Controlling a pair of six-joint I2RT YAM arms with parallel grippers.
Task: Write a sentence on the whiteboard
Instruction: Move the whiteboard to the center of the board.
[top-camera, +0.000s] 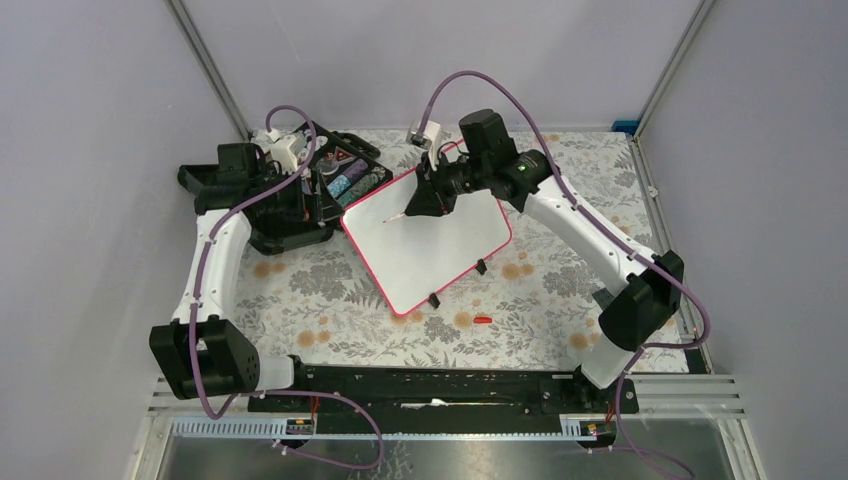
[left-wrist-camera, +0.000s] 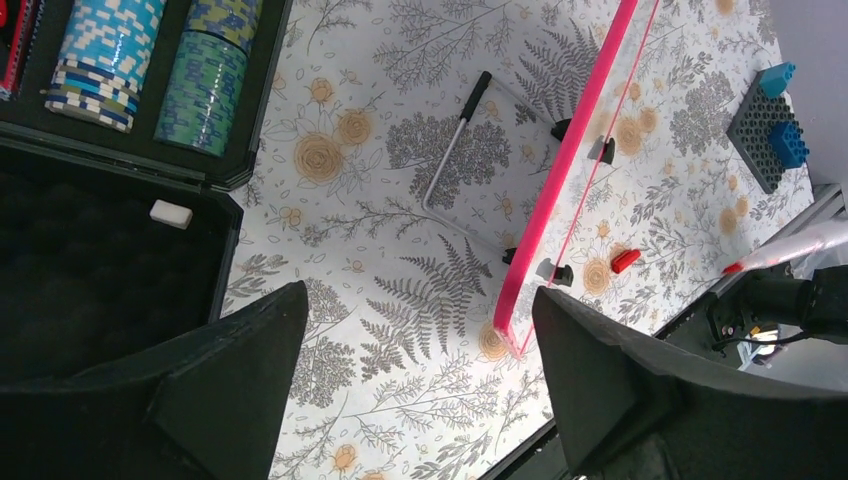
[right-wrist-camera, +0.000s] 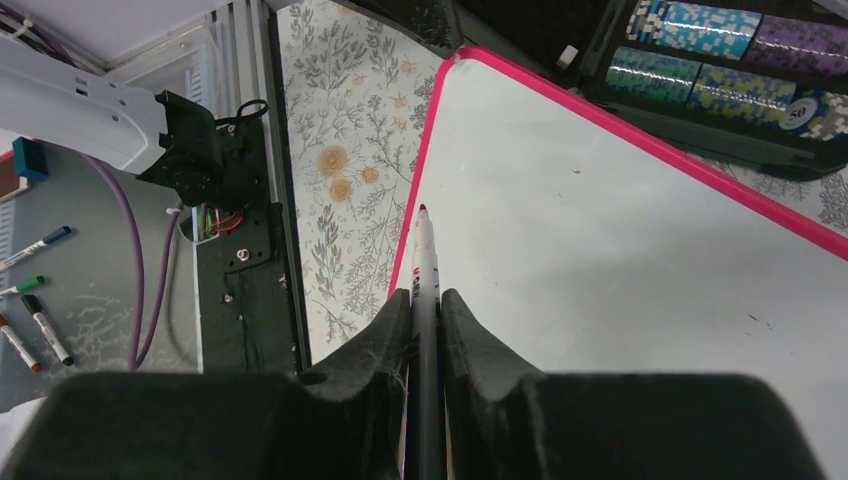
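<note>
Above the pink-rimmed white whiteboard (top-camera: 430, 250), right jaws pinch a red-tipped white marker (right-wrist-camera: 425, 270), left jaws spread wide; pressing could skid the unbraced board.

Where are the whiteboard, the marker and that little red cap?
whiteboard (top-camera: 440, 255): top view, bare white face.
marker (right-wrist-camera: 424, 250): right wrist view, white barrel under the red tip.
red cap (top-camera: 483, 319): top view, its middle.
</note>
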